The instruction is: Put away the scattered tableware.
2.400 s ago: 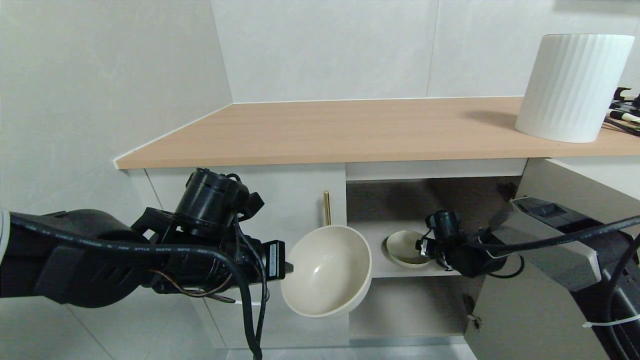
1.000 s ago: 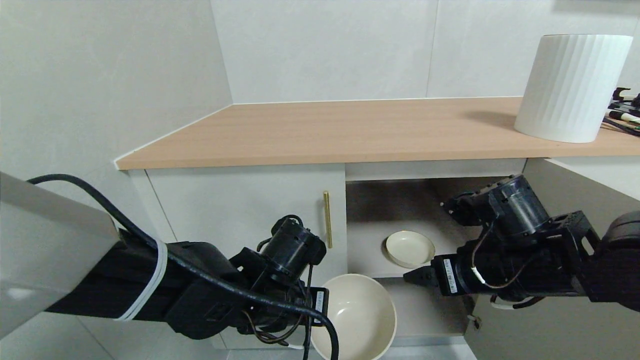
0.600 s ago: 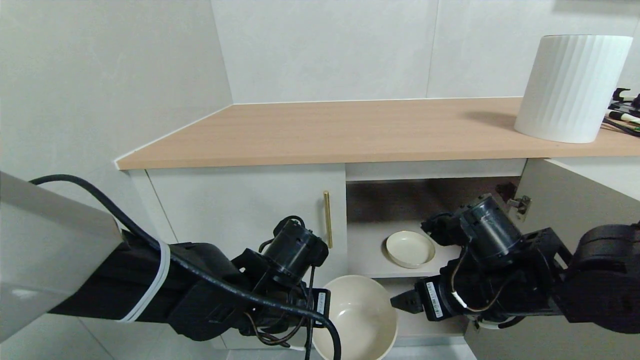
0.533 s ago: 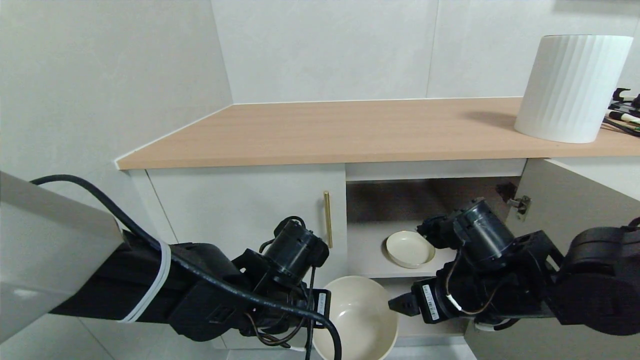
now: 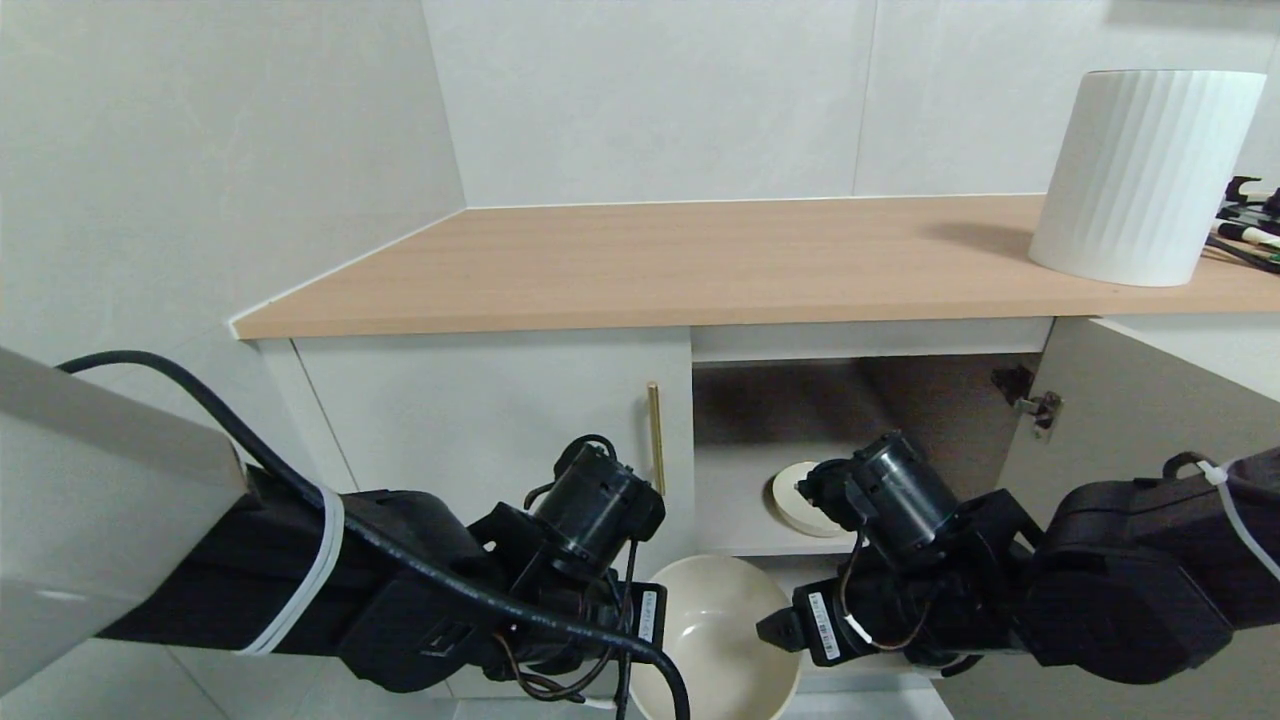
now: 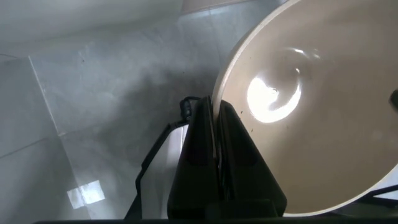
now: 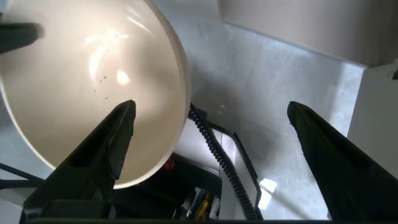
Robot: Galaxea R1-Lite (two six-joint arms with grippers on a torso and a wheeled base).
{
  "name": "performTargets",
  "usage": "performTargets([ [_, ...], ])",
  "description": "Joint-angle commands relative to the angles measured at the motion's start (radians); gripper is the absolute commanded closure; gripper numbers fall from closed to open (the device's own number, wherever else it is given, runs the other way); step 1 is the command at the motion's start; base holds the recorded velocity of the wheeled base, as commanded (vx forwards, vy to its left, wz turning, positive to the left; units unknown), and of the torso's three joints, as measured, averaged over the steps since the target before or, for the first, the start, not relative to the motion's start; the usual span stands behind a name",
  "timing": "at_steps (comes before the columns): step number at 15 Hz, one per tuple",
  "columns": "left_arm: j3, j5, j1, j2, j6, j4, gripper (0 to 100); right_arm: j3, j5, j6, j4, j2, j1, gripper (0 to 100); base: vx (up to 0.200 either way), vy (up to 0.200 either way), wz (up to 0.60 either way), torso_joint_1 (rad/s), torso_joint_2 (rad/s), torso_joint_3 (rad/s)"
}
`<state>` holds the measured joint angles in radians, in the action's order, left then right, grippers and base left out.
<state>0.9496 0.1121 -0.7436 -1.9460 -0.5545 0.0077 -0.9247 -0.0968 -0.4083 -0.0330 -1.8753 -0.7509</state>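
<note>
Starting at the left, the left arm (image 5: 300, 580) stretches low and forward in front of the closed cabinet door (image 5: 480, 420), wrist cables looping over it. The left end effector (image 6: 214, 115) is pinched tight on the near rim of the cream bowl (image 5: 715, 640), though in the head view its fingers are buried behind the wrist housing. The bowl sits low in front of the cabinet, below the shelf (image 5: 730, 510) and over the tiled floor (image 6: 93, 93), mouth facing up, its bottom edge cut off by the frame. The brass handle (image 5: 654, 435) stands just above it. Across the bowl, the right end effector (image 7: 210, 109) has its fingers (image 7: 118, 143) spread wide. One overlaps the bowl's inside and the rim shows in the gap, but whether anything touches is hard to make out. The right arm (image 5: 1130, 590) comes in low from the right, elbow out, wrist turned toward the bowl. Behind that wrist, a small plate (image 5: 790, 500) lies on the shelf, partly hidden. The open door (image 5: 1100, 400) swings out to the right. Up on the desk (image 5: 700, 260), a white ribbed container (image 5: 1150, 170) stands, with pens (image 5: 1250, 235) beside it, cut off at the edge.
</note>
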Motion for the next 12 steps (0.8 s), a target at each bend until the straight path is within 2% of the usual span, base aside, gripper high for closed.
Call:
performTargets([
  [1, 0.000, 0.000, 0.000, 0.001, -0.001, 0.000, 100, -0.002, 0.002, 0.000, -0.001, -0.015, -0.001, 100, 0.000, 0.000, 0.00, 0.000, 0.00, 0.000],
  [11, 0.000, 0.006, -0.002, 0.004, -0.001, 0.000, 100, 0.000, 0.003, 0.000, -0.005, -0.027, -0.007, 100, 0.000, 0.000, 0.00, 0.000, 0.00, 0.000],
  [12, 0.000, 0.012, -0.002, 0.004, 0.001, 0.000, 0, 0.001, 0.003, 0.000, -0.005, -0.030, -0.007, 100, 0.000, 0.000, 0.00, 0.000, 0.00, 0.000],
])
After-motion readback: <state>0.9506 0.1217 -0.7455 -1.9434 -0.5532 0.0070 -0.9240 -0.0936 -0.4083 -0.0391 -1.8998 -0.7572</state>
